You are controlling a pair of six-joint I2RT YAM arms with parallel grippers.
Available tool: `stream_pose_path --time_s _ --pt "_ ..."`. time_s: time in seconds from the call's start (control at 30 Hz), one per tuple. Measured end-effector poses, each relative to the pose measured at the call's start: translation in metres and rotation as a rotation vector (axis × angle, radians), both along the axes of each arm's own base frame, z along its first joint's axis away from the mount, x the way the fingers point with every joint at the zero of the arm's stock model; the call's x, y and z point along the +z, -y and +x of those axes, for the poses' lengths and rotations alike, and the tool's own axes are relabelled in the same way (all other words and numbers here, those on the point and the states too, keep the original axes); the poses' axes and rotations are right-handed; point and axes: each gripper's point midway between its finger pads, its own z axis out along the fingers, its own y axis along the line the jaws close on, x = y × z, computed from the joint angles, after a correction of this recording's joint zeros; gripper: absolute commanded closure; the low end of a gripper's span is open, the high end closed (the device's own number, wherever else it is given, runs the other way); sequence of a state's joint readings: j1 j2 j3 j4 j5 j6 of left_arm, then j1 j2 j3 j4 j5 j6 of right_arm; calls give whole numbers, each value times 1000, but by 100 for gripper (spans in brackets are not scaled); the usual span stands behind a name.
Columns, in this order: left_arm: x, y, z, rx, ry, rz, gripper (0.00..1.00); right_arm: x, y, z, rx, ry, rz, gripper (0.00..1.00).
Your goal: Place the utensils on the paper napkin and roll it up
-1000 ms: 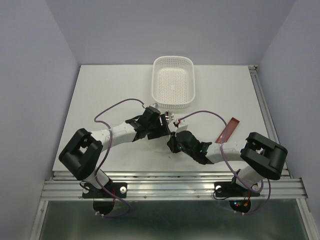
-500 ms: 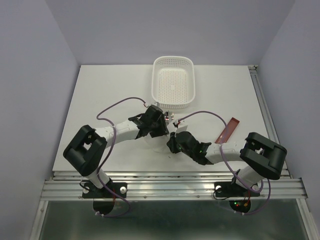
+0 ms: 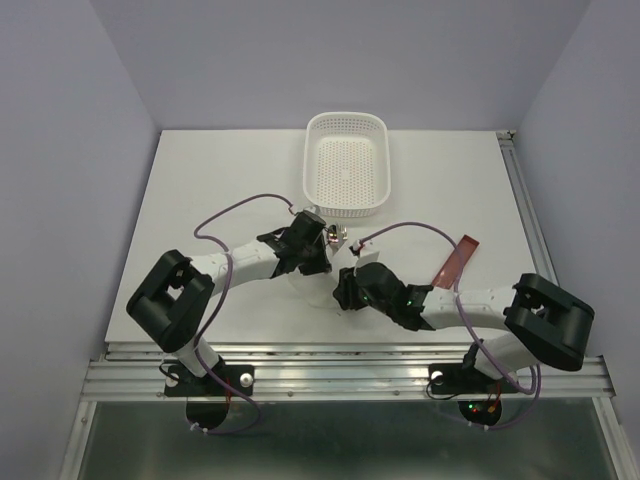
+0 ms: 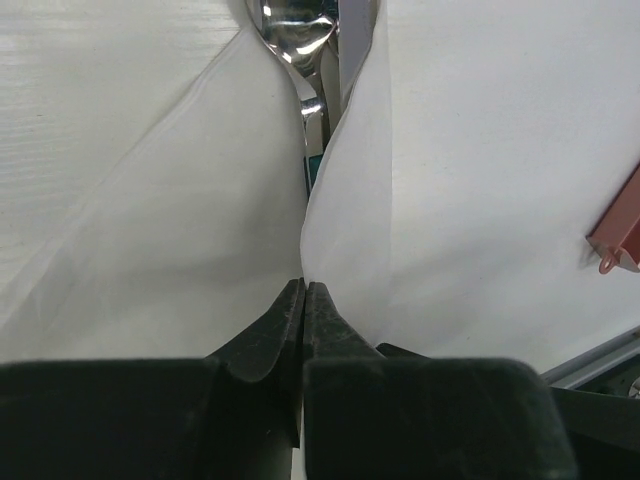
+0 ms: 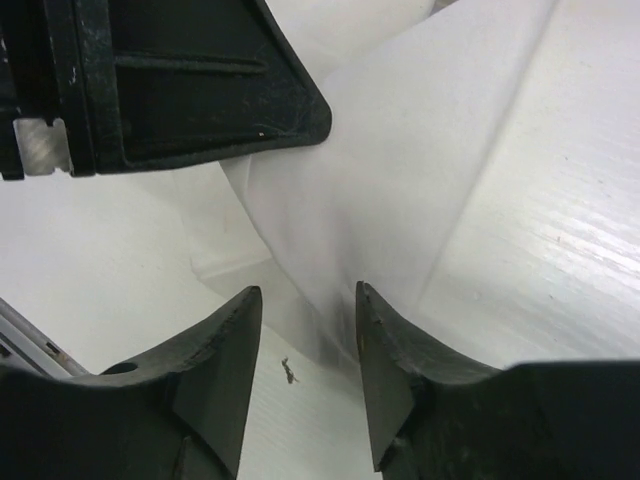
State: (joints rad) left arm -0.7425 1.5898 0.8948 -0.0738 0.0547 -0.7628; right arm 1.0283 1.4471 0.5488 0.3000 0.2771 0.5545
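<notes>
On the white table (image 3: 200, 200), the two arms reach in from the near edge and meet just left of centre, their wrists close together. At the far side, in the middle, stands the white perforated basket (image 3: 346, 117), well apart from both grippers.

Between the wrists lies the paper napkin (image 3: 318, 292), near the near edge; the arms cover most of it in the top view. The left wrist view shows it lifted into two sloping white walls that close into a narrow valley. The left gripper (image 4: 303, 292) has its black fingers pressed flat together, with no gap, pinching the napkin where the two walls meet.

The right gripper (image 5: 306, 293) stands with its fingers apart at a moderate width, holding nothing; a raised fold of the napkin runs down towards the gap between them, and part of the left gripper's black body fills the upper left of that view.

A flat red-brown piece (image 3: 456, 260) lies on the table to the right, apart from the napkin.

The spoon (image 4: 295, 30) lies in the valley of the napkin: its shiny bowl shows at the far end and a sliver of dark green handle deeper in the fold.
</notes>
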Motion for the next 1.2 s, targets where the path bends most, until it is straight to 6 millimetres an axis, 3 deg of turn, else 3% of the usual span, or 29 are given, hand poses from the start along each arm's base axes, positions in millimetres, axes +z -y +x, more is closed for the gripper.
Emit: stream_pose_path --time_s 0.23,0.5,0.83,1.03,1.17,1.2 --pt "-2 -1 0 -14 5 11 100 1 17 -8 -18 -32 -48 43" --pt "-12 -3 -1 -29 -3 39 100 1 28 -11 -40 -39 -74 61" --pt "-12 -3 0 -39 3 44 100 -12 34 -9 -65 -45 -118 74" --pt "-12 -4 0 -46 10 52 99 -16 34 -12 -71 -34 -143 93" --pt "-13 -5 0 -51 15 59 99 -14 31 -13 -76 -30 -159 91" --pt "-13 -6 1 -49 18 65 100 -14 30 -13 -77 -31 -162 86"
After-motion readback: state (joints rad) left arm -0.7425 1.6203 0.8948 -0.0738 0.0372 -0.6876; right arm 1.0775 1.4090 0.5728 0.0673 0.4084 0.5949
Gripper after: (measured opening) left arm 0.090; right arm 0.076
